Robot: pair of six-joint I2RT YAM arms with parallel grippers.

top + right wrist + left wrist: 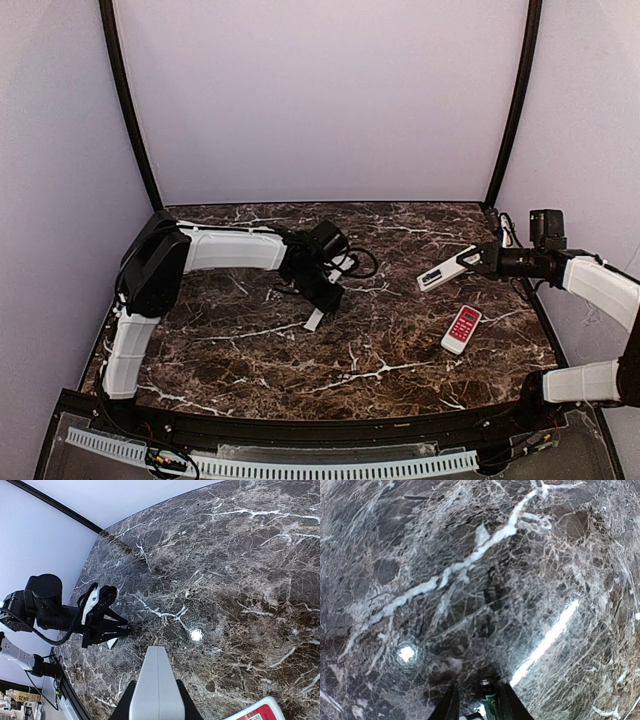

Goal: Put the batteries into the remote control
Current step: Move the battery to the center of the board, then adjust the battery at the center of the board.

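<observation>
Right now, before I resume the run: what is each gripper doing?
Left gripper: battery between its fingers; gripped or loose, cannot tell.
Right gripper: closed on the white remote.

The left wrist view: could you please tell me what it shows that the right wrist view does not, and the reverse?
Only the left wrist view: a battery between the fingers of the left tool. Only the right wrist view: the remote control in the right tool, a corner of the red-and-white remote, the left arm and the wall. Both: the dark marble table with a glare spot.
</observation>
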